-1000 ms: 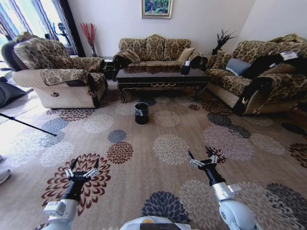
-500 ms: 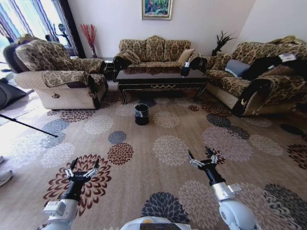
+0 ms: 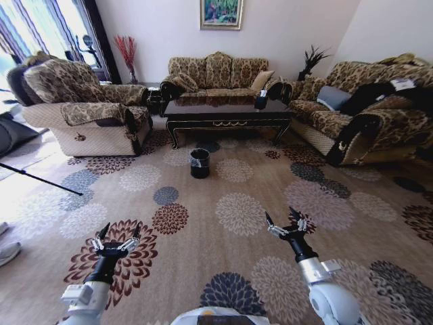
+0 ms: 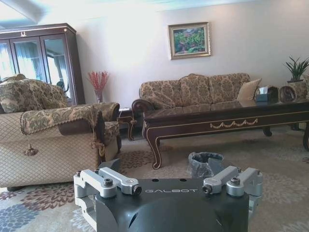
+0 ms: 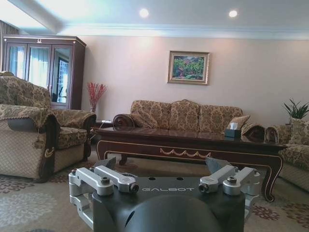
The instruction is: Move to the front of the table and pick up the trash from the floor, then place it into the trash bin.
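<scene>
The trash bin (image 3: 199, 162) is seen just above the middle of the head view, standing on the floor (image 3: 223, 223) just in front of the table (image 3: 229, 112), towards the table's left half. A greyish liner is folded over its rim, and what lies inside cannot be made out. In the left wrist view the bin (image 4: 204, 163) is shown low in the frame, below the table (image 4: 227, 123), with its lower part hidden behind the gripper body. A small dark box (image 3: 261, 99) is seen on the right part of the tabletop.

No paper scraps or bottle can be picked out on the patterned carpet. Near the left edge of the head view an armchair (image 3: 81, 105) is seen whole, and a sofa (image 3: 365, 108) at the right edge is cut off by the frame. Dark fabric lies on that sofa's seat.

At the lower left of the head view the left gripper (image 3: 116, 238) is held above a maroon flower medallion, its fingers spread apart, with nothing held and nothing touched. At the lower right the right gripper (image 3: 285, 224) is raised above the carpet, likewise spread wide and empty. Both are well apart from the bin and the table.
</scene>
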You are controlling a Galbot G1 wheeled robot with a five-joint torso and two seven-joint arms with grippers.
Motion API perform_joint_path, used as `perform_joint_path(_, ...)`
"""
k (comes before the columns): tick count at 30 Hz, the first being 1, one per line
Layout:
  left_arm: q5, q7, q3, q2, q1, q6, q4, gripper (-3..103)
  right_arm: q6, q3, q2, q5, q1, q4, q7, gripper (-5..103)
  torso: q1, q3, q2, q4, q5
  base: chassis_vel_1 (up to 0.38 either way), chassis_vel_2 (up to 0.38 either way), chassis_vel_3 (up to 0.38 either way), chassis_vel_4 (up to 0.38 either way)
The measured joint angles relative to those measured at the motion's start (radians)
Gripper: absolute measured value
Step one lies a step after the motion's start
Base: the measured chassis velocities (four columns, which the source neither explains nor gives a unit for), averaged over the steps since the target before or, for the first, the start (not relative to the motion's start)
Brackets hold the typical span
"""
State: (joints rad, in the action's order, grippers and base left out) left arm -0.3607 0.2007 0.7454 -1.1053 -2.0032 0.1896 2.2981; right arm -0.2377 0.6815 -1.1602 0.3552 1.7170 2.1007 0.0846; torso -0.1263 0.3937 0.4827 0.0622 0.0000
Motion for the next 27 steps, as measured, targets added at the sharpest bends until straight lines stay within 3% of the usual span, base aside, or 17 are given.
perform_joint_path(27, 0.000, 0.000, 0.000, 0.000, 0.000, 0.000, 0.000, 100, 0.000, 0.000, 0.000, 0.000, 0.000, 0.000, 0.000, 100, -0.043, 0.065, 0.107, 0.0000, 0.0000, 0.000, 0.000, 0.000, 0.000)
